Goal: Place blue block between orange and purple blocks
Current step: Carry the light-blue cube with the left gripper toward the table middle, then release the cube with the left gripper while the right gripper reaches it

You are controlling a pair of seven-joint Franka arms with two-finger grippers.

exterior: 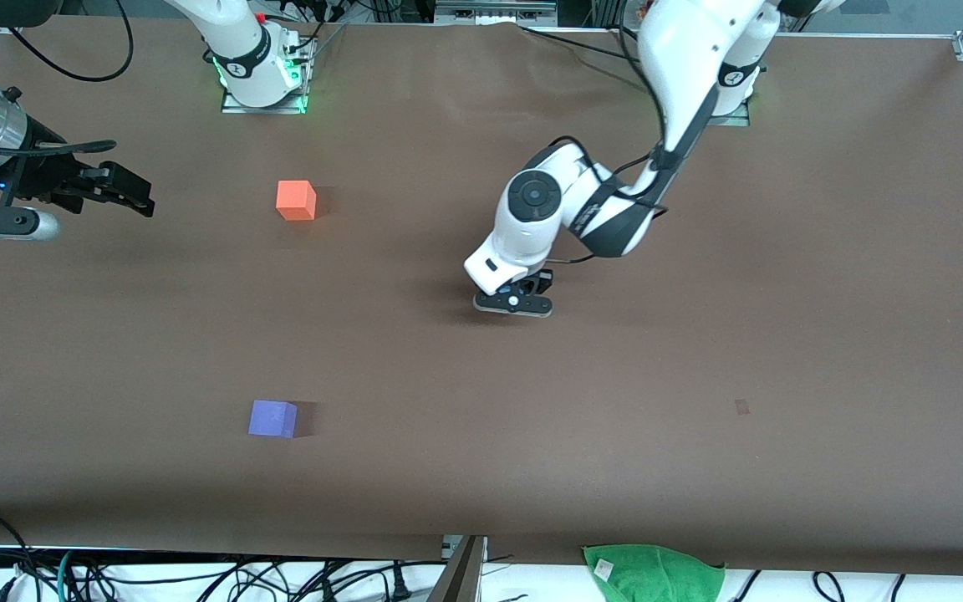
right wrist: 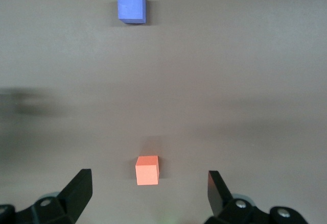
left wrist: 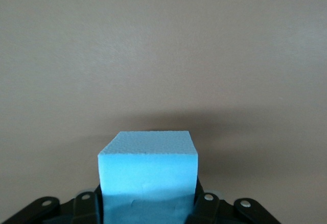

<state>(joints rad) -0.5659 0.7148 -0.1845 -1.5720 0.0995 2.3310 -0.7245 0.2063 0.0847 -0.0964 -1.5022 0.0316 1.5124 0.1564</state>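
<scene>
Front view shows the brown surface (exterior: 699, 351) with the left arm bent low over its middle, its left pincer (exterior: 513, 303) a little way above the surface. The right arm waits at its own end of the surface, the right pincer (right wrist: 148, 191) spread wide and holding nothing, up above the orange block (exterior: 296, 200). That block lies well apart from the purple block (exterior: 272, 418), which sits nearer the front camera, and the gap between them is bare. The blue block (left wrist: 148, 170) is pinched in the left pincer, as the left wrist view shows, well toward the left arm's end from that gap. So the pickup looks done; carrying across and setting down remain.
</scene>
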